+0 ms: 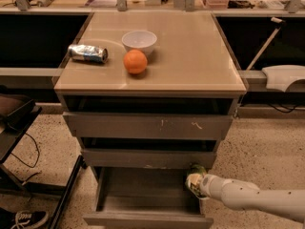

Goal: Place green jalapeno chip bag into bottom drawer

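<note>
The green jalapeno chip bag [197,170] is a small crinkled green bag with a whitish edge, held at the end of my white arm. My gripper [194,182] comes in from the lower right and is shut on the bag, mostly hidden behind it. It holds the bag over the right rear corner of the bottom drawer [143,192], just under the middle drawer's front. The bottom drawer is pulled out, and the part of its inside that shows holds nothing.
On the cabinet top [200,56] lie a crushed silver can [87,53], a white bowl [139,42] and an orange [135,61]. The top and middle drawers [147,126] are slightly open. A dark stand [14,113] and a shoe [24,219] are at left.
</note>
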